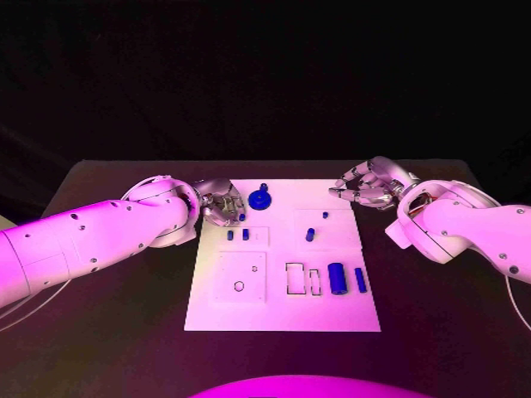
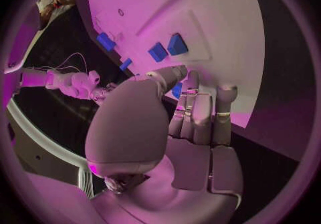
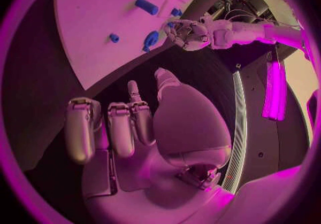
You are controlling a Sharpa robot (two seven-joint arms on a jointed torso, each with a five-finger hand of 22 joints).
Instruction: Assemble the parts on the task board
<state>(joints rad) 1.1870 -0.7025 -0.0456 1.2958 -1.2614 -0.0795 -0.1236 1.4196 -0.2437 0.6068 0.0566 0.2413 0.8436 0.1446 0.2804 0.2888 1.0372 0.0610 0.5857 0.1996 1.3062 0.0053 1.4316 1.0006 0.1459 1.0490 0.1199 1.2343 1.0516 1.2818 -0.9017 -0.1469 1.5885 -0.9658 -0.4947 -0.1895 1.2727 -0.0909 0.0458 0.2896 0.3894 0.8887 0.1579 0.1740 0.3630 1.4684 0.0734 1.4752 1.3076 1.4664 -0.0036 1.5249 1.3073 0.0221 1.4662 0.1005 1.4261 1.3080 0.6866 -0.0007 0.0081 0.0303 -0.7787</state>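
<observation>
- Task board [image 1: 284, 311] lies mid-surface, small blue parts [image 1: 336, 277] scattered on it.
- Left hand [image 1: 221, 203] at board's far left edge, grasp unclear.
- Right hand [image 1: 370, 184] off far right corner, released, holding nothing.

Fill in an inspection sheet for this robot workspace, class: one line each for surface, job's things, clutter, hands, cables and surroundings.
Surface: black table bearing the white task board.
Job's things: blue parts on the board, among them a round blue part near the far edge, a blue cylinder and a thinner blue bar near the right edge.
Clutter: nothing seen.
Hands: left hand at the board's left edge, fingers partly curled, holding nothing; right hand at the far right corner, fingers curled, holding nothing.
Cables: a thin cable beside the right arm.
Surroundings: dark backdrop behind the table.
</observation>
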